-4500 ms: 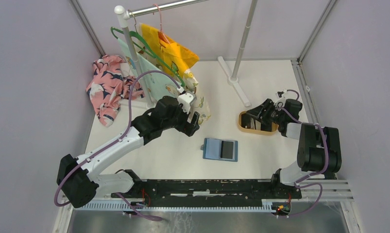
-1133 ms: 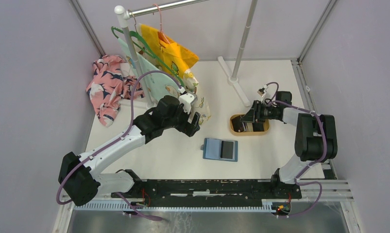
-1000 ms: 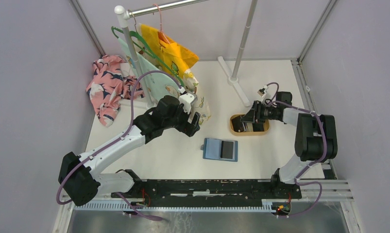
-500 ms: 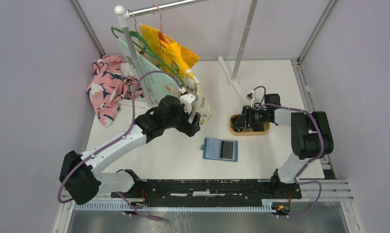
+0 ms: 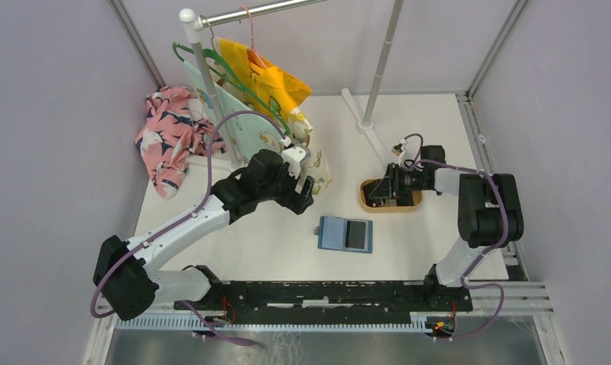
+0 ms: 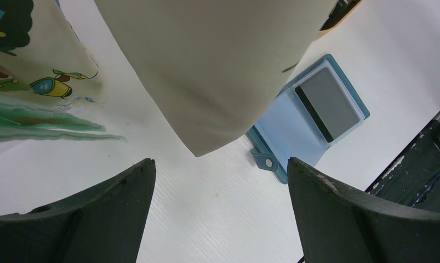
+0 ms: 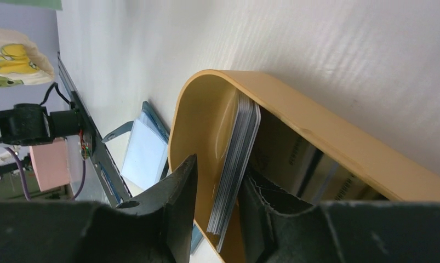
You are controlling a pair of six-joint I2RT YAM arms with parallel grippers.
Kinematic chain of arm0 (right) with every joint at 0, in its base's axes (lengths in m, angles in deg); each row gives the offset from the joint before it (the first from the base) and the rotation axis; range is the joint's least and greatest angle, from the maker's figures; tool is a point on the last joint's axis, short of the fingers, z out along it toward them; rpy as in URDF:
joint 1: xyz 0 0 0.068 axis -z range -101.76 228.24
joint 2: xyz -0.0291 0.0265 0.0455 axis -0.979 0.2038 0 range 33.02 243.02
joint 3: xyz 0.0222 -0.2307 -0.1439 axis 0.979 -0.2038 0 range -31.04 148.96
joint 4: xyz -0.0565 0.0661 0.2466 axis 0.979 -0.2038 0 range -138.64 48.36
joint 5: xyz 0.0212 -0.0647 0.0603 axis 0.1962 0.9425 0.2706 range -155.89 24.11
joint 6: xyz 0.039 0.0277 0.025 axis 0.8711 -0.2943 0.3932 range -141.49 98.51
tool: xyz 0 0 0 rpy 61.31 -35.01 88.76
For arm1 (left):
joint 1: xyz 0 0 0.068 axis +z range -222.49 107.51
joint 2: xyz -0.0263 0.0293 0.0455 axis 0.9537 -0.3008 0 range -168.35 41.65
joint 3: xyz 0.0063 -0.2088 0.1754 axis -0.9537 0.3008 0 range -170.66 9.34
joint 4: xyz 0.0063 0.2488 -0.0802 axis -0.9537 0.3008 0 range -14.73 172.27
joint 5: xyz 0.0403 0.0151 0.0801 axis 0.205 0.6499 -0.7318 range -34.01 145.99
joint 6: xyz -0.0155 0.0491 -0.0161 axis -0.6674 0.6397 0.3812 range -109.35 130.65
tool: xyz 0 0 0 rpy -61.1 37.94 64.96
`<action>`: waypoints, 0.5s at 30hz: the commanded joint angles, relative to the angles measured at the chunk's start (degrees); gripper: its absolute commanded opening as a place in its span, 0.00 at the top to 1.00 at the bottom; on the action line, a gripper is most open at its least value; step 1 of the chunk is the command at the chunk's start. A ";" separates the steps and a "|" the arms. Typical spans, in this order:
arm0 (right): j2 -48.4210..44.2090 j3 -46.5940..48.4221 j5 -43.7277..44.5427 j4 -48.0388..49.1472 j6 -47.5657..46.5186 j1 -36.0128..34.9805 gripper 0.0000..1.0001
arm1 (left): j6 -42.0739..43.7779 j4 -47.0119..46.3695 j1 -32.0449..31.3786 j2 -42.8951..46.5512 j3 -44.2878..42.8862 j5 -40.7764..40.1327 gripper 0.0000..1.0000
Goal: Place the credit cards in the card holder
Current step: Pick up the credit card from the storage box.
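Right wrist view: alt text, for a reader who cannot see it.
The right gripper has its two fingers either side of a stack of cards standing on edge inside a tan oval tray, not clearly clamped yet. Beyond the tray, the open blue card holder lies on the white table.

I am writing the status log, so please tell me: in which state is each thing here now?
card holder, open flat, one card in it
credit cards, a stack on edge in the tray
tray, holding the stack
left gripper, open, empty
right gripper, astride the stack, grip unclear
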State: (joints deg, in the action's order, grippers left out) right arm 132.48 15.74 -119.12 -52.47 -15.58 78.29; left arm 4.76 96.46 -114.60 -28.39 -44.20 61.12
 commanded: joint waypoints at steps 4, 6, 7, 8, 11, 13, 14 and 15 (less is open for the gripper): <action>-2.78 0.68 -5.61 2.30 1.77 5.26 0.63 | 2.53 -0.36 0.35 0.24 -2.50 1.55 0.06; -2.70 0.59 -5.74 2.30 1.75 6.04 0.62 | 2.49 -0.42 0.35 0.30 -2.53 1.50 0.05; -2.51 0.50 -5.74 2.23 1.73 6.30 0.62 | 2.49 -0.38 0.36 0.33 -2.54 1.59 0.05; -2.24 0.50 -5.65 2.15 1.74 6.51 0.62 | 2.47 -0.36 0.34 0.34 -2.54 1.63 0.05; -1.58 0.80 -5.10 1.16 0.94 6.64 0.62 | 2.38 -0.36 0.36 0.38 -2.54 1.75 0.05; -1.29 1.23 -4.34 0.22 0.16 6.71 0.62 | 2.39 -0.36 0.36 0.43 -2.54 1.69 0.05; -1.21 1.43 -3.87 -0.23 -0.37 6.79 0.61 | 2.48 -0.40 0.40 0.43 -2.54 1.71 0.05; -1.17 1.55 -3.66 -0.62 -0.72 6.93 0.61 | 2.43 -0.37 0.36 0.43 -2.54 1.73 0.05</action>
State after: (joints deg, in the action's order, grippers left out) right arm 131.76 15.74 -122.53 -52.30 -14.44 84.76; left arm 4.76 96.46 -114.56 -28.39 -44.29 61.55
